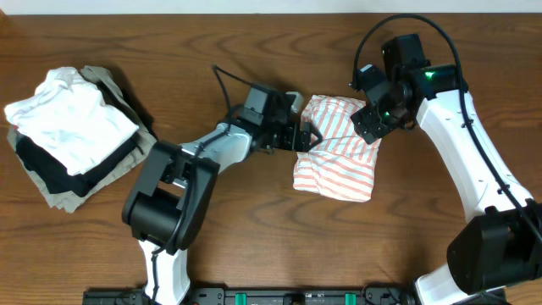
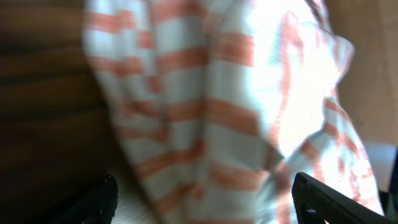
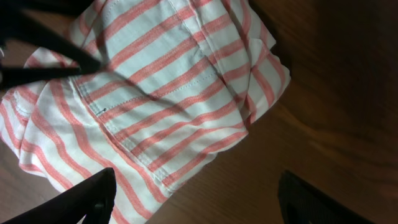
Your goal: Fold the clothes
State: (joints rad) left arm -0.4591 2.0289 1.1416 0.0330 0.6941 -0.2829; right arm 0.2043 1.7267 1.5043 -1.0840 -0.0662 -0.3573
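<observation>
I am holding my left gripper (image 1: 306, 135) at the left edge of the shirt (image 1: 334, 157), jaws spread wide and gripping nothing. In my left wrist view its fingers (image 2: 99, 199) are standing far apart with blurred striped cloth filling the space ahead of them, and I cannot tell whether they are touching it. My right gripper (image 1: 370, 127) is hovering over the shirt's upper right part, also released, its fingers (image 3: 93, 193) framing striped fabric and bare table (image 3: 336, 74). The shirt is lying as a folded, lumpy bundle just right of the table's centre. A pile (image 1: 72, 140) of folded garments is sitting well apart at the far left
</observation>
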